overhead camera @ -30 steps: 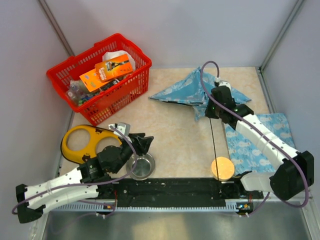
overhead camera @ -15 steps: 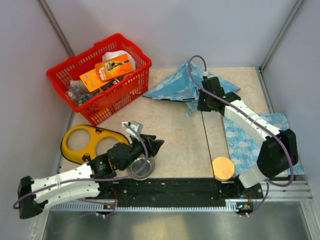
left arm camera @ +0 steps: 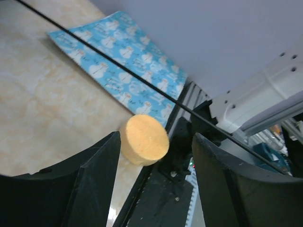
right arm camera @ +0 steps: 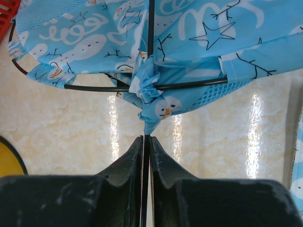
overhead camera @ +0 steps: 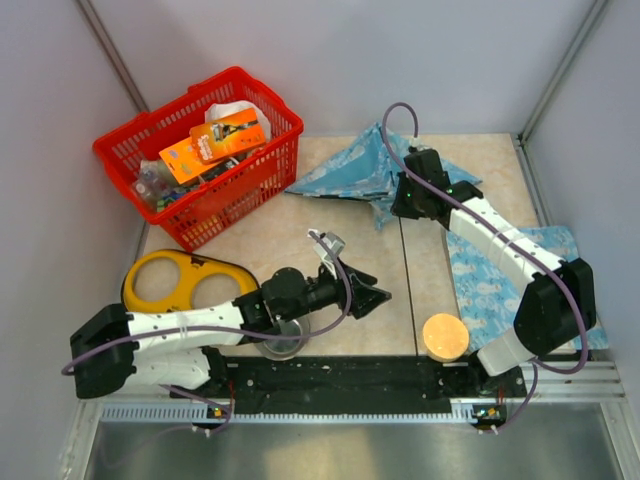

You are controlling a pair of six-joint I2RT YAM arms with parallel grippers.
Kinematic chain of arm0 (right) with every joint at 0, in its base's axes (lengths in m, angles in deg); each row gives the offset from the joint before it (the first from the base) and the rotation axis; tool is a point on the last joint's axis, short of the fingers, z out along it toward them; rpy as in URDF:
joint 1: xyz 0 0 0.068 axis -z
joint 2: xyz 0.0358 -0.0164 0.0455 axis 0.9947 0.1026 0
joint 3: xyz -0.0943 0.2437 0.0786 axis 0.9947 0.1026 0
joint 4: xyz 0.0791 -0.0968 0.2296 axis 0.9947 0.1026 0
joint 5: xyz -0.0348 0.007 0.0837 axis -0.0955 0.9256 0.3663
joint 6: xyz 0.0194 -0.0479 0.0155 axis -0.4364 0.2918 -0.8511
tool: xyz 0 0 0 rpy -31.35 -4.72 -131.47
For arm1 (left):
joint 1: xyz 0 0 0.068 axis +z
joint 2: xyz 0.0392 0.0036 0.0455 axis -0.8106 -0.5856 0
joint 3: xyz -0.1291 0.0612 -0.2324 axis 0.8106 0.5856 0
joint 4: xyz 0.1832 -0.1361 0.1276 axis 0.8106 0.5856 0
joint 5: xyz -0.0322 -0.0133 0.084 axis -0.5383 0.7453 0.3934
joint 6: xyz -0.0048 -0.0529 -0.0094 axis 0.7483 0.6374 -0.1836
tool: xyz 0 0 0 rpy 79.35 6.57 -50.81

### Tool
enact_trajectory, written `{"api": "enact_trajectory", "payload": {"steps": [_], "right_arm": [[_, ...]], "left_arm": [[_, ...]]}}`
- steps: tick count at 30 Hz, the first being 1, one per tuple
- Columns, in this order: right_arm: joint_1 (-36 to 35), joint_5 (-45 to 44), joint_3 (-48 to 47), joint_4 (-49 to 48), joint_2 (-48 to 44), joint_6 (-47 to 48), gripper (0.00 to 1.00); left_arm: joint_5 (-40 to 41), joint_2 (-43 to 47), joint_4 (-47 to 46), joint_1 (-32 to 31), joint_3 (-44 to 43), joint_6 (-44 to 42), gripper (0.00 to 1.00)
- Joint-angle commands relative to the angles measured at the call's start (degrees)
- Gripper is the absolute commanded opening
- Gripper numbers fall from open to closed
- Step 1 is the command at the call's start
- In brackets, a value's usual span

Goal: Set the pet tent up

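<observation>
Right claw (right arm camera: 146, 138) is squeezed almost shut on a thin dark pole (overhead camera: 410, 290), with just a sliver of gap and the pole sitting in it. From the jaws the pole goes straight into a bunched knot of fabric on the pet tent (overhead camera: 350, 180), where a second pole (right arm camera: 94, 88) crosses it sideways. The tent is a flattened, crumpled heap lying just to the right of the red basket (overhead camera: 240, 190). It's not standing at all. The pole's free end trails off toward my side, well away from the basket.

Left claw (overhead camera: 375, 297) is spread wide with nothing in it, out on the near right of the basket and well apart from it. Between its fingers I'm looking at an orange disc (left arm camera: 144, 139) and the flat blue mat (left arm camera: 123, 61), both farther from the basket than the tent is. On the near side of the basket there's a yellow thing with two holes (overhead camera: 131, 292) close by, and a steel bowl (overhead camera: 288, 343) a bit farther out.
</observation>
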Motion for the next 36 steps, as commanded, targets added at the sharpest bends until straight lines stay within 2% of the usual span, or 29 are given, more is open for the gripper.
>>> {"api": "enact_trajectory", "payload": {"steps": [1, 7, 8, 15, 22, 25, 29, 36], "right_arm": [[-0.8, 3.0, -2.4, -5.7, -0.4, -2.1, 0.09], [-0.9, 3.8, -1.2, -7.4, -0.7, -3.5, 0.1], [-0.9, 3.8, -1.0, -7.4, -0.9, -3.6, 0.1], [-1.2, 3.1, -0.1, -8.0, -1.2, -3.6, 0.11], [-1.2, 2.4, 0.6, -8.4, -1.3, -3.7, 0.11], [-1.2, 2.4, 1.0, -8.8, -1.3, -3.9, 0.11], [-1.2, 2.4, 1.6, -9.6, -1.0, -4.2, 0.11], [-1.3, 2.4, 1.8, -9.8, -0.6, -4.4, 0.11]], "left_arm": [[-3.7, -4.1, -10.6, -0.6, -5.2, 3.4, 0.68], [-4.2, -11.3, -9.1, -1.3, -9.0, 7.0, 0.74], [-4.0, -11.6, -9.9, -1.4, -8.9, 7.5, 0.81], [-1.7, -11.7, -12.9, -1.4, -8.7, 9.8, 0.89], [14.3, -5.6, -5.7, -1.4, -3.7, 14.3, 0.88], [18.0, -2.9, -4.1, -1.4, -2.5, 14.5, 0.88], [15.8, -2.9, -7.8, -1.4, -3.0, 13.7, 0.88], [9.1, -9.7, -8.2, -1.4, -8.3, 15.7, 0.88]]}}
